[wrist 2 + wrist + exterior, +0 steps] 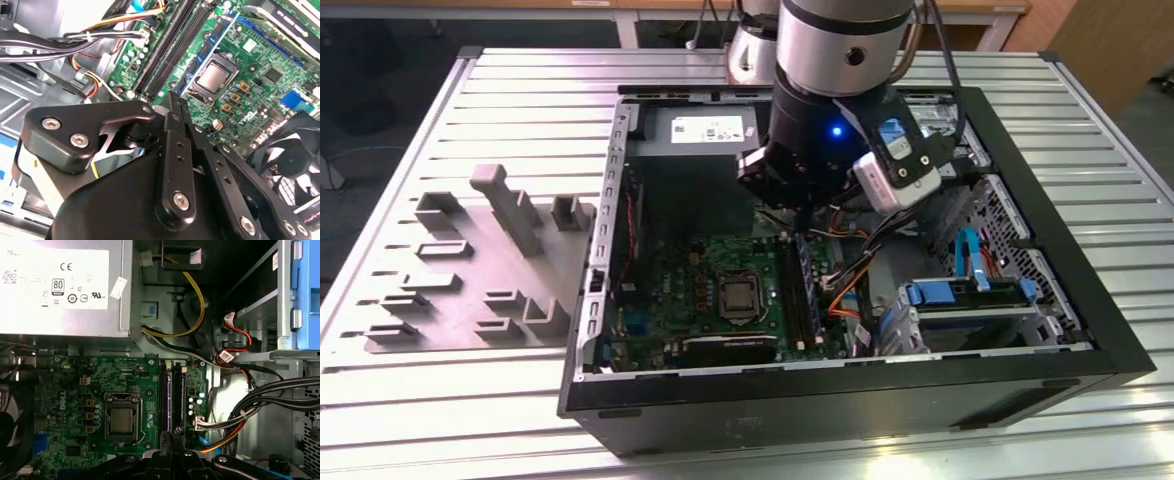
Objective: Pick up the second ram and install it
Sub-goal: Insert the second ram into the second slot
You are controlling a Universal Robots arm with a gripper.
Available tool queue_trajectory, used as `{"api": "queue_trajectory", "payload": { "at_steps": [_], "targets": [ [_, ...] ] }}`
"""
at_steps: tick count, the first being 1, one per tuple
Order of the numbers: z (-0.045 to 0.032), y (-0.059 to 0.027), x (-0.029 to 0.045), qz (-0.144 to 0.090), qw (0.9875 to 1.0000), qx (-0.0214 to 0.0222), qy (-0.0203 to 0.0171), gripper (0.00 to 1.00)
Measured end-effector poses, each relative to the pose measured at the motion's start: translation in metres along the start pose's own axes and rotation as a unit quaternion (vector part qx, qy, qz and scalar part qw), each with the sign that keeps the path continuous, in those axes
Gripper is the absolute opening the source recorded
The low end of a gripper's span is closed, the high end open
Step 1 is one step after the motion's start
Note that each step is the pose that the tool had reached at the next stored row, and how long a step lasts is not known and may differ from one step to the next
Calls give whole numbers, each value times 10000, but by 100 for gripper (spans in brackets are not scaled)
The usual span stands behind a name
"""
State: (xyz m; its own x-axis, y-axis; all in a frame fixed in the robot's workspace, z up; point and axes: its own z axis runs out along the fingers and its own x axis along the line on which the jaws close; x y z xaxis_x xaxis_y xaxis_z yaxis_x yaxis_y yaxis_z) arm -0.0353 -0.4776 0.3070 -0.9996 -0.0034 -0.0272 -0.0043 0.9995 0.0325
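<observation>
my gripper (pixel 176 101) is pinched narrow on one end of the thin, flat blue second ram (pixel 207 47), edge-up beside glossy black slots (pixel 170 47); i can't tell if it's seated.

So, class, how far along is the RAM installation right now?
Done: the second ram already stands along a slot beside the processor socket. In hand: the gripper sits at one end of that stick. Left: full seating; whether it has clicked home cannot be told.

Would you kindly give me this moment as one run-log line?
gripper: shut | position: at end of second ram | second ram: standing in slot beside CPU
</observation>
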Motion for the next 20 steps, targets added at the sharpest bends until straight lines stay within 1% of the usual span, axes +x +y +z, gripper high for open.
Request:
{"api": "queue_trajectory", "payload": {
  "at_steps": [15, 20],
  "targets": [
    [263, -9, 6, -1, 10000, 0, -14, 12],
    [330, -11, 8, -1, 10000, 0, -18, 12]
  ]
}}
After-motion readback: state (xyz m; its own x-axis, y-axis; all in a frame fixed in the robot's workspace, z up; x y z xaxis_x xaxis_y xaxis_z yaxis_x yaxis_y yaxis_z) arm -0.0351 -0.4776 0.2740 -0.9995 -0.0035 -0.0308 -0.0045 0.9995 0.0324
